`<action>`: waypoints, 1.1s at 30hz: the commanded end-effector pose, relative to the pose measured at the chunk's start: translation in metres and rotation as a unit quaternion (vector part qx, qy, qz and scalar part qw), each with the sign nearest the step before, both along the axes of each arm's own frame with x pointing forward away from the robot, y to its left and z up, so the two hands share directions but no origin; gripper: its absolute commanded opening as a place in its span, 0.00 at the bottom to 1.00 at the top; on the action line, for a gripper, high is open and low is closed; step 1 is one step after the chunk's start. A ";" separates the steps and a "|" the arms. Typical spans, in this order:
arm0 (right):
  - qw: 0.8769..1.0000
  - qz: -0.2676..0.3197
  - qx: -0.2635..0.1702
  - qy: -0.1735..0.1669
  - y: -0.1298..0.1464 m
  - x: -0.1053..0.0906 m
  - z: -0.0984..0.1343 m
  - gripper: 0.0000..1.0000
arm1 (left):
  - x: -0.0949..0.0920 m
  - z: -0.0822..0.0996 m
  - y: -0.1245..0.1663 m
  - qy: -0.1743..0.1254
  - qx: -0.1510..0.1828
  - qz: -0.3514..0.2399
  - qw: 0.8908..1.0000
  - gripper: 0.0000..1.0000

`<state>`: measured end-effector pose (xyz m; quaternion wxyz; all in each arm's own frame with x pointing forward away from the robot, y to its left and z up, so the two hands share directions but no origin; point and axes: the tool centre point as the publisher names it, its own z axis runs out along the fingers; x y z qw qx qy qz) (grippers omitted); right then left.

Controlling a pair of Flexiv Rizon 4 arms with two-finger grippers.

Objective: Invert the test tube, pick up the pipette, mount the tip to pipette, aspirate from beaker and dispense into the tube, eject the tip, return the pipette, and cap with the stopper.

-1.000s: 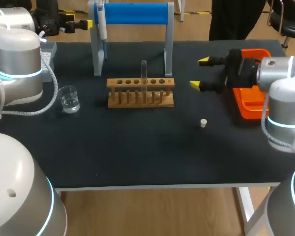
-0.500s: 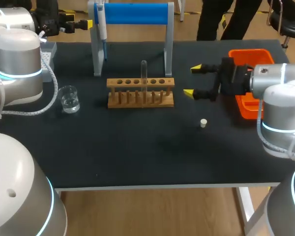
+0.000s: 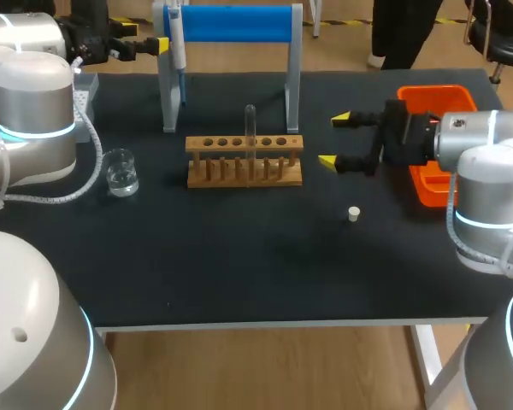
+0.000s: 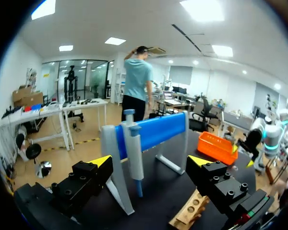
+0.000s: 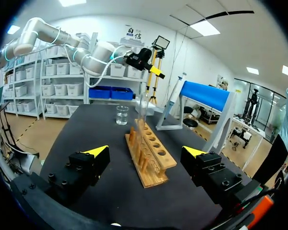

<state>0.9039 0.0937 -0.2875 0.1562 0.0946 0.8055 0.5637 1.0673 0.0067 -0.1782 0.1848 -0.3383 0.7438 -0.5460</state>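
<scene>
While its fingers stand wide apart and empty, the right pincer (image 3: 335, 139) faces the rack (image 3: 244, 162) side-on, level with the tube (image 3: 250, 128) standing upright in it, probably lined up to grasp it for inverting. The left pincer (image 4: 150, 161), also spread, hovers before the pipette (image 4: 134, 153) hanging on its stand (image 4: 156, 130)

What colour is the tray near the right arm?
The tray is bright orange; the head view shows it best.
</scene>
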 end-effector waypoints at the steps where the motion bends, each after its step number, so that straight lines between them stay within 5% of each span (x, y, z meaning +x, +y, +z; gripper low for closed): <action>1: 1.000 -0.001 0.000 -0.001 0.001 0.000 0.000 1.00 | -0.062 -0.010 -0.011 -0.041 -0.019 -0.007 0.999 1.00; 7: 1.000 -0.001 0.000 -0.001 0.001 0.000 0.000 1.00 | -0.134 -0.034 -0.036 -0.065 -0.017 -0.040 0.997 1.00; 12: 1.000 -0.001 0.000 -0.001 0.001 0.000 0.000 1.00 | -0.170 -0.053 -0.049 -0.069 0.006 -0.073 0.995 1.00; 20: 1.000 -0.001 0.000 -0.001 0.001 0.000 0.000 1.00 | -0.187 -0.071 -0.047 -0.086 0.005 -0.092 0.992 1.00; 33: 1.000 -0.001 0.000 -0.001 0.001 0.000 0.000 1.00 | -0.189 -0.092 -0.047 -0.054 0.020 -0.127 0.990 1.00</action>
